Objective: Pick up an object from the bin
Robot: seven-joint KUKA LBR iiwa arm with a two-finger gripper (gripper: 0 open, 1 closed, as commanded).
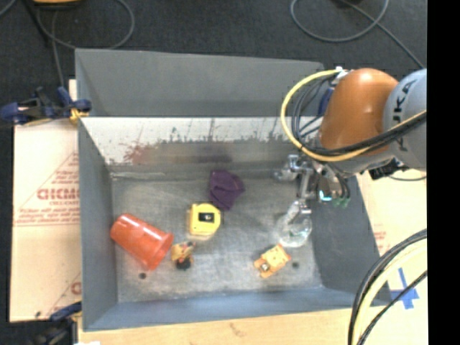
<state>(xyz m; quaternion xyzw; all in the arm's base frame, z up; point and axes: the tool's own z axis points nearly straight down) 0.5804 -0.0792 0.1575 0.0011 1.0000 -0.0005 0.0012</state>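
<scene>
Along the near wall of the grey metal bin [93,214], at left, an orange plastic cup [140,241] tipped on its side, smooth and thin-walled. Just right of that, a tiny dark-and-yellow figure [183,255], too small to make out further. Farther right, toward the near-right corner, an orange-and-tan block [272,261], small, boxy and hard-edged, lying flat. Probably light and stiff, perhaps wood or plastic, and unlikely to crush or bend. Best taken squarely across two opposite flat sides, to avoid a twist out of the grip. Just beyond the block and close beside it, the gripper [296,227], bright bare metal, hanging low over the floor [237,268] beneath the orange wrist cover [356,110]. Clenched or released: cannot tell. Nothing seen held. Nearest thing to the gripper, and so the likeliest pick: a clear, rounded thing right below it. Toward the middle, a yellow tape-measure-like case [203,220], rounded and glossy with a dark patch on top, likely heavier and slippery along its curved edges. Beyond that, a purple crumpled lump [226,187], soft-looking, cloth or foam, easy to pinch almost anywhere. Underneath all, dull scuffed grey metal, speckled. Farthest off, the far wall [201,131], streaked with reddish and dark marks.
</scene>
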